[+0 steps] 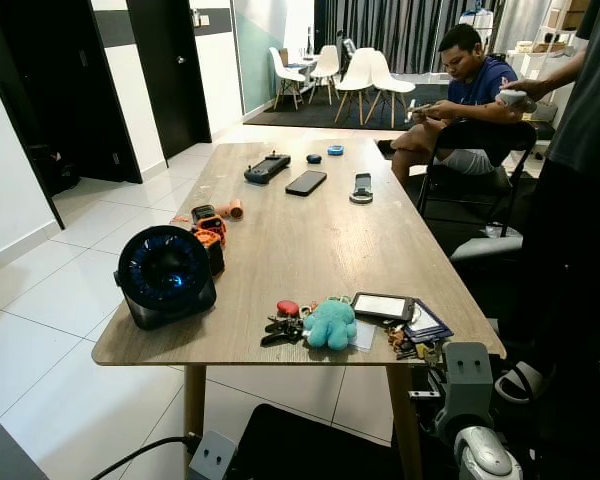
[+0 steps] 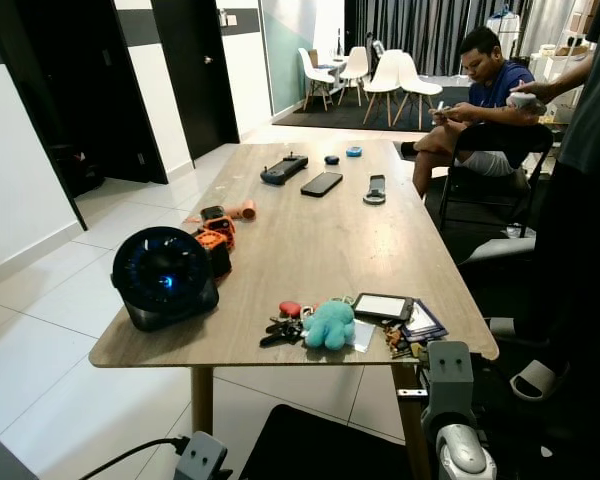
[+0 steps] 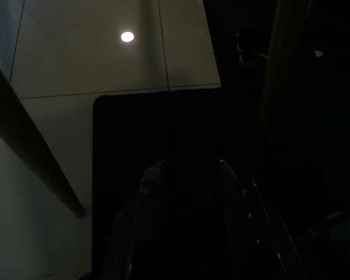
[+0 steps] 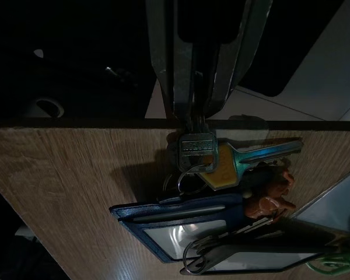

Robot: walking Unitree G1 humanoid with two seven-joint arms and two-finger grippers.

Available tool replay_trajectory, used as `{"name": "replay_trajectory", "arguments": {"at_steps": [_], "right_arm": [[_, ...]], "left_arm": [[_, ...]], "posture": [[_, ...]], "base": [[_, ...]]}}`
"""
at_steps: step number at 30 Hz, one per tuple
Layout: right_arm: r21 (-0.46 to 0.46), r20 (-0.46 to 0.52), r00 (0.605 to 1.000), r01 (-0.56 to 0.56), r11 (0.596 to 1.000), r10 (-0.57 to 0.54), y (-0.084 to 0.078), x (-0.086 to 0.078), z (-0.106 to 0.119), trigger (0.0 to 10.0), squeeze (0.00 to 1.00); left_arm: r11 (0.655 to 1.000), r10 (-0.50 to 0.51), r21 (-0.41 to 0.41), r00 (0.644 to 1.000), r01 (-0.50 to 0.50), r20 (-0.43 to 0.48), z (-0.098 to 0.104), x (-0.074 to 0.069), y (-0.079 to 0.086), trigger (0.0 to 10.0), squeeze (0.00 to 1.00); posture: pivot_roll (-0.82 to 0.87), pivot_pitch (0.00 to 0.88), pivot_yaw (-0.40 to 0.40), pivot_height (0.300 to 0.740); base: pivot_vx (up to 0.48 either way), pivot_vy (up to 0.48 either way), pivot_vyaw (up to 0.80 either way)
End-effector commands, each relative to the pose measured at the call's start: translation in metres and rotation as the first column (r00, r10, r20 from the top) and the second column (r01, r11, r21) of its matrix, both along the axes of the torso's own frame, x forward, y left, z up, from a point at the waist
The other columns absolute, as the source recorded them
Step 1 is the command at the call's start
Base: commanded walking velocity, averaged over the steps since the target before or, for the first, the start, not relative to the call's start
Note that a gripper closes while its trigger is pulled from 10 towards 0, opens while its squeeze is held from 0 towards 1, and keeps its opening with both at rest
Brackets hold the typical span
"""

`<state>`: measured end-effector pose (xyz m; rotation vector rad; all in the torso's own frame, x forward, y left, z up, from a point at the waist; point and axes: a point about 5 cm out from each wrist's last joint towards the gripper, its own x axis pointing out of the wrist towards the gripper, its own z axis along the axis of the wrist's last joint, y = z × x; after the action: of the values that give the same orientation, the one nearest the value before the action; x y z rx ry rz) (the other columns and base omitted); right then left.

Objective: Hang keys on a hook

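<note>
Right gripper (image 4: 189, 119) clenching on keys (image 4: 213, 157) at table (image 1: 310, 240) edge, not lifted yet; left gripper (image 3: 186, 175) idling, fingers apart; hook not located, hanging pending

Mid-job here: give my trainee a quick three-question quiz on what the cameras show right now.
1. True or false: the right gripper is pinching a silver key at the table edge.
2. Which sits nearest the teal plush? A) black fan B) red-tagged key bunch C) black phone
3. Fill in: the left gripper hangs over a dark ____ on the floor.

Key: 1 true; 2 B; 3 mat.
</note>
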<state>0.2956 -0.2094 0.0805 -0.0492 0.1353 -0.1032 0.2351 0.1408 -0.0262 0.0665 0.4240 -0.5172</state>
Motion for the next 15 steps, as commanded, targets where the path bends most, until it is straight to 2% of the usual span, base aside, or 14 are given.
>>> {"name": "replay_trajectory", "arguments": {"at_steps": [1,2,3,5,6,7,10,15], "right_arm": [[0.027,0.068,0.998,-0.016,1.0,0.014,0.004,0.005,0.013,0.0,0.0],[0.05,0.126,0.992,-0.031,0.998,0.024,0.006,0.006,0.021,1.1,0.0],[0.07,0.193,0.98,-0.062,0.996,0.048,0.009,0.008,0.031,9.2,0.0],[0.07,0.193,0.98,-0.062,0.996,0.048,0.009,0.008,0.031,9.2,0.0],[0.084,0.254,0.965,-0.093,0.992,0.069,0.013,0.008,0.041,10.0,0.0],[0.084,0.254,0.965,-0.093,0.992,0.069,0.013,0.008,0.041,10.0,0.0],[0.094,0.36,0.923,-0.179,0.979,0.134,0.024,0.008,0.057,10.0,0.0],[0.088,0.402,0.899,-0.224,0.971,0.171,0.031,0.007,0.064,10.0,0.0]], "left_arm": [[0.999,0.005,0.034,1.0,-0.004,-0.016,-0.002,-0.001,0.01,10.0,0.0],[0.999,0.006,0.035,1.0,-0.005,-0.016,-0.002,-0.001,0.01,10.0,0.0],[0.999,0.007,0.036,1.0,-0.006,-0.017,-0.002,-0.001,0.011,10.0,0.0],[0.999,0.007,0.036,1.0,-0.006,-0.017,-0.002,-0.001,0.011,10.0,0.0],[0.999,0.007,0.037,1.0,-0.006,-0.017,-0.002,-0.001,0.011,10.0,0.0],[0.999,0.007,0.037,1.0,-0.006,-0.017,-0.002,-0.001,0.011,10.0,0.0],[0.999,0.009,0.038,1.0,-0.008,-0.019,-0.003,-0.002,0.012,10.0,0.0],[0.999,0.01,0.037,1.0,-0.009,-0.019,-0.003,-0.002,0.012,10.0,0.0]], "posture": [[0.0,0.085,0.074,0.74],[0.0,0.084,0.073,0.74],[0.0,0.083,0.073,0.74],[0.0,0.083,0.073,0.74],[0.0,0.083,0.072,0.74],[0.0,0.083,0.072,0.74],[0.0,0.079,0.068,0.74],[0.0,0.077,0.067,0.74]], "base": [[0.0,0.0,0.0],[0.0,0.0,0.0],[0.0,0.0,0.0],[0.0,0.0,0.0],[0.0,0.0,0.0],[0.0,0.0,0.0],[0.0,0.0,0.0],[0.0,0.0,0.0]]}}
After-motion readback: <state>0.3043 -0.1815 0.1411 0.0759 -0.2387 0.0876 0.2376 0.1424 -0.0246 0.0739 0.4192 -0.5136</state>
